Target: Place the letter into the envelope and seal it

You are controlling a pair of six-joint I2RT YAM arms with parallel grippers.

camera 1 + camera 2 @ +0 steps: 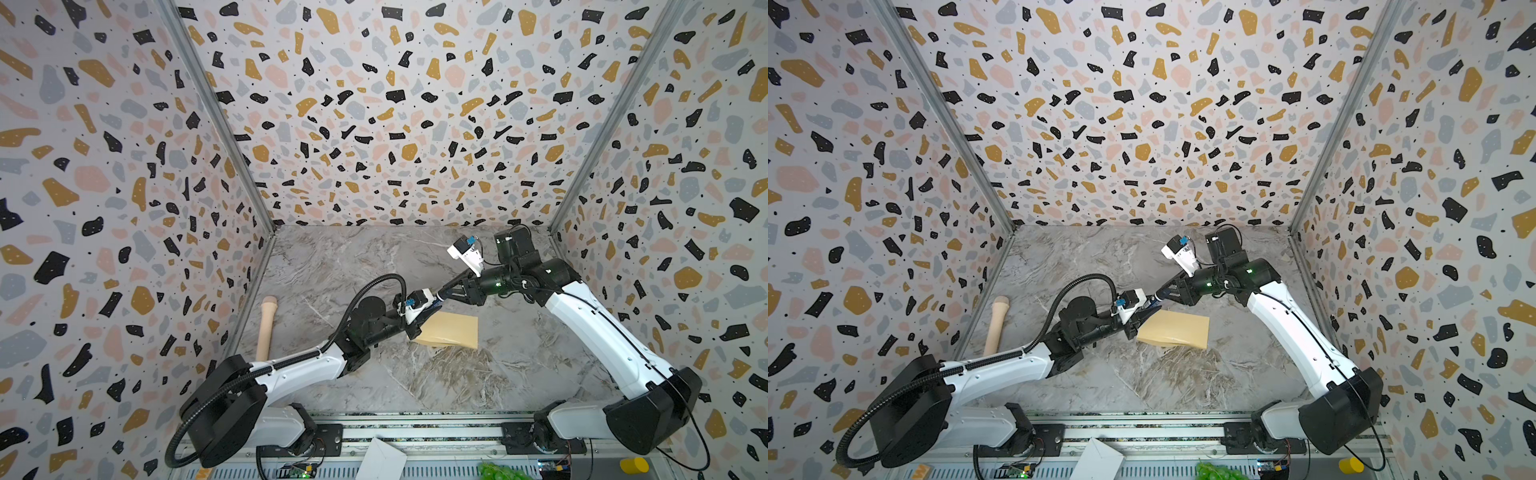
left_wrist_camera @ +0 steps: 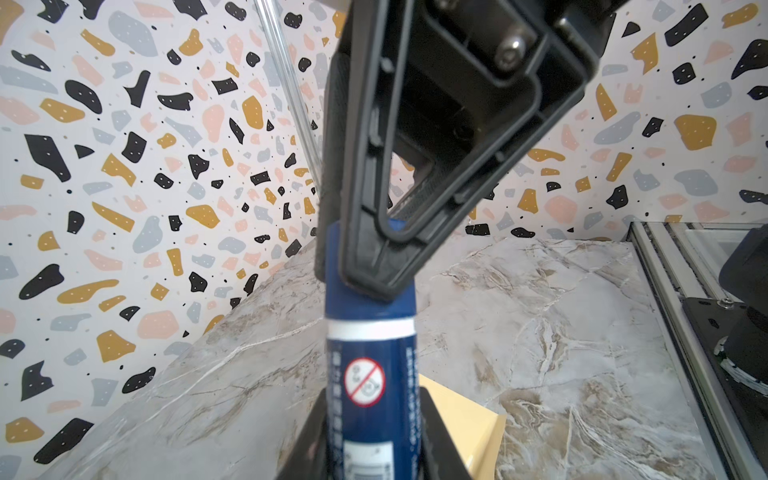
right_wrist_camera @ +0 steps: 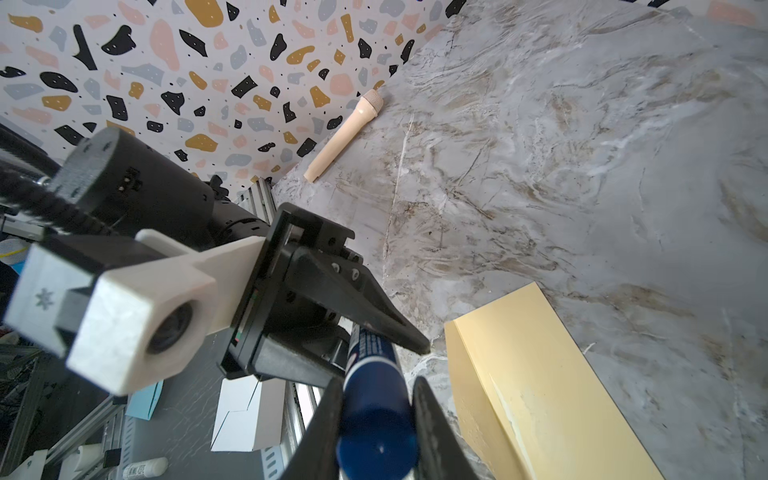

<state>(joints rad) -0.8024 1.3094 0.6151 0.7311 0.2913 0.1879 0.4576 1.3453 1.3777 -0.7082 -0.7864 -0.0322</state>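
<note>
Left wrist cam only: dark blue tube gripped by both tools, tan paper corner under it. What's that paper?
Observer: A plain tan kraft-paper envelope, a long rectangle lying mid-way across the grey marble table.
Operator: Anything on it?
Observer: The right wrist view shows a pale streak on its face. It may be glue, but I can't confirm that.
Operator: Other items on the table?
Observer: One, a beige microphone-shaped stick at the table's left edge, well apart from the envelope.

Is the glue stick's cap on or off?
On: the cap abuts the white band of the glue stick, clamped in the right gripper.
</note>
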